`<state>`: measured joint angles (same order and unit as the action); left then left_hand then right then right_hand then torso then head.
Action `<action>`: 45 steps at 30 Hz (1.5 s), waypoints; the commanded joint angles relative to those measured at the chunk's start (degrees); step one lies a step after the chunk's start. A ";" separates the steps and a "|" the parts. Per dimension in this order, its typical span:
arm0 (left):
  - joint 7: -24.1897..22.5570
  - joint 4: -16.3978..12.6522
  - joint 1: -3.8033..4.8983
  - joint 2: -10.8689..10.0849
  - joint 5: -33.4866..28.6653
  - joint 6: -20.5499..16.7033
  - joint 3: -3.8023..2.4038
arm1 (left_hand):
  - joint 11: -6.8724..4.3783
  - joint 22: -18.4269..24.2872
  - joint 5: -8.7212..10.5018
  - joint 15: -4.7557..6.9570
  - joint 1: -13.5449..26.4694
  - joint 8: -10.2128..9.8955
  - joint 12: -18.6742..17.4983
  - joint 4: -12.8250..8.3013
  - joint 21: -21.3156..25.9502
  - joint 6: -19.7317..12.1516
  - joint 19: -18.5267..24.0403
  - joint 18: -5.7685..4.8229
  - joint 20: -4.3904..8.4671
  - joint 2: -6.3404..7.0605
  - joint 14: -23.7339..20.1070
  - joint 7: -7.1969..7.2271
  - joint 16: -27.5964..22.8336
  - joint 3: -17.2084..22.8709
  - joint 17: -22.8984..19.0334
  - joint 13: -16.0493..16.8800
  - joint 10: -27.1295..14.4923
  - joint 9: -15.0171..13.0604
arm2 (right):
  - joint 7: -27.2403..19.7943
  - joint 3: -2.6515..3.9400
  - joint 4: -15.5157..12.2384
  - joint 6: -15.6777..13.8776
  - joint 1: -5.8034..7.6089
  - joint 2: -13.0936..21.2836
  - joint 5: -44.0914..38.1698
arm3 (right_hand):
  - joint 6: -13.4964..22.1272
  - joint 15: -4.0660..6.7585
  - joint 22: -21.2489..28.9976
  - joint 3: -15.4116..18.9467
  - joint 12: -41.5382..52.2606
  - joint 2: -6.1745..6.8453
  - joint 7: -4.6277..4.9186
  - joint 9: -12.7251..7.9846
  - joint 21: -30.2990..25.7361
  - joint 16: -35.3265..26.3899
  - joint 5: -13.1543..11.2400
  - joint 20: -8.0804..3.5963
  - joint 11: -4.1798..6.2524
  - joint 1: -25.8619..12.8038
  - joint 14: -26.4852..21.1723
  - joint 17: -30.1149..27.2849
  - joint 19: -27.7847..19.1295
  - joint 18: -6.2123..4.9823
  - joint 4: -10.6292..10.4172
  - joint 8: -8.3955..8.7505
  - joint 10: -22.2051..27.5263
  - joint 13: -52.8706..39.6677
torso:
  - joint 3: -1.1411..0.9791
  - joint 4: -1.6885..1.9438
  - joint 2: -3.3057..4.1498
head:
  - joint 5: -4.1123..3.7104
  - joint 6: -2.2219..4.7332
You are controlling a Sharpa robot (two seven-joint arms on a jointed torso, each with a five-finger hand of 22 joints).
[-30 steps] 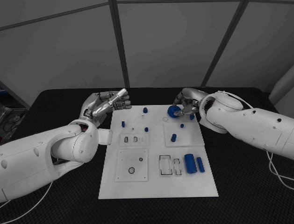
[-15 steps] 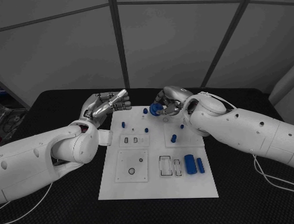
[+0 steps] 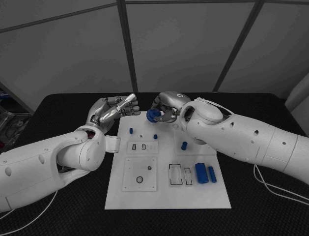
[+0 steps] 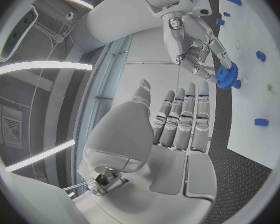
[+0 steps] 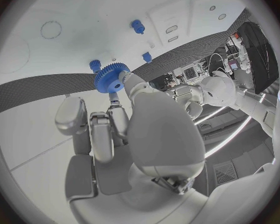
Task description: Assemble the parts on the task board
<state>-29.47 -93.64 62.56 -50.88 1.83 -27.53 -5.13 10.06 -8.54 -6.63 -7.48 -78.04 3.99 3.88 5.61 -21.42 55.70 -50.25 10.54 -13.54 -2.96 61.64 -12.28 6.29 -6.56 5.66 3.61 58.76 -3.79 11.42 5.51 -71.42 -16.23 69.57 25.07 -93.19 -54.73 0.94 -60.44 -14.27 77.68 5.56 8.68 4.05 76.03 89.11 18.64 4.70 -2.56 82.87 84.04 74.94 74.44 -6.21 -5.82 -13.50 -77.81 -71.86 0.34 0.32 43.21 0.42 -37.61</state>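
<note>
At the board's twelve o'clock edge: the blue gear (image 3: 153, 115) is hanging just above the far rim, near the upright blue peg that was standing free there a second ago and is now hidden behind the hand in the head view.
Gear, grip: the right hand (image 3: 167, 109) is pinching it between its fingers (image 5: 129, 79), toothed rim showing, hub pointing up away from the plate; the wrist view shows a small blue peg (image 5: 94, 64) just beside the gear.
Gear, travel: over the last second it is moving from about one o'clock on the board across toward twelve, carried by the right arm sweeping in from the three o'clock side.
Meaning for the task: I judge this as the carry nearing its end, with the gear being lined up over a peg; seating it is not yet done.
Task board (image 3: 165, 194): white plate lying on the black bench (image 3: 55, 216), with small blue pegs (image 3: 154, 136) standing around its far half and two blue blocks (image 3: 201, 172) lying at about four o'clock.
Left hand (image 3: 114, 110): hovering off the board's eleven o'clock corner, fingers (image 4: 177, 119) straight and held side by side, holding nothing, staying put through the second.
</note>
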 commanded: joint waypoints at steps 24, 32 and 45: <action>-0.34 0.06 0.09 0.11 0.19 0.91 -0.07 | -0.04 0.08 0.18 -0.18 0.16 -0.35 -0.28 -0.29 0.19 -0.19 0.35 -0.17 -0.22 -0.49 -0.29 -0.26 -0.26 0.00 0.06 -0.01 -0.26 0.07 | 0.98 -2.44 2.25 2.50 -0.52 -2.35 -1.99 | -2.36 0.27 0.39 -1.52 -0.82 1.25 -0.87 0.20 0.18 0.17 -1.20 0.20 -0.32 -2.09 5.53 13.25 0.05 0.45 0.15 0.97 0.49 1.11 | -0.05 0.00 -0.01 | 0.36 -0.61; -0.10 0.09 0.10 0.02 0.19 1.10 -0.07 | -0.02 0.12 0.18 -0.21 0.09 -0.36 -0.28 -0.39 0.24 -0.24 0.45 -0.17 -0.25 -0.52 -0.35 -0.28 -0.39 0.02 0.06 -0.02 -0.34 0.07 | 0.86 -2.45 2.77 0.54 -0.55 -2.53 -2.15 | 3.79 -0.95 0.77 -2.36 -2.21 2.39 0.74 -0.42 -0.05 0.28 -2.92 1.22 -1.76 -3.24 5.59 13.52 -0.25 0.41 0.56 5.23 1.90 2.90 | -0.06 -0.04 -0.01 | 0.50 -0.60; 0.13 0.32 0.10 -0.02 0.19 1.31 -0.07 | 0.01 0.14 0.19 -0.24 0.10 -0.37 -0.31 -0.41 0.27 -0.28 0.50 -0.18 -0.27 -0.52 -0.41 -0.31 -0.47 0.01 0.05 -0.03 -0.43 0.07 | 1.47 -2.45 3.23 1.04 -0.55 -2.61 -2.17 | 6.08 -1.30 0.93 -2.58 -2.93 2.65 1.02 -0.33 -0.13 0.31 -3.79 1.70 -2.09 -3.88 5.60 13.60 -0.39 0.33 0.69 6.97 2.75 3.88 | -0.09 -0.09 0.01 | 0.49 -0.60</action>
<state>-29.23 -93.30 62.57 -50.90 1.83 -27.06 -5.14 10.06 -8.49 -6.63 -7.69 -78.04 3.99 3.88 5.61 -21.42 55.70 -50.05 10.54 -13.74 -2.96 61.44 -12.28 6.21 -6.56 5.66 3.61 58.76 -3.78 12.42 3.04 -68.16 -14.71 68.90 22.52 -94.97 -48.96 -0.11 -59.54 -16.89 74.95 7.91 9.72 3.74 76.03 89.10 15.02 6.16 -4.52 79.25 84.04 74.92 74.03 -6.22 -5.38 -6.82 -75.42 -68.03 0.26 0.25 43.19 0.94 -38.14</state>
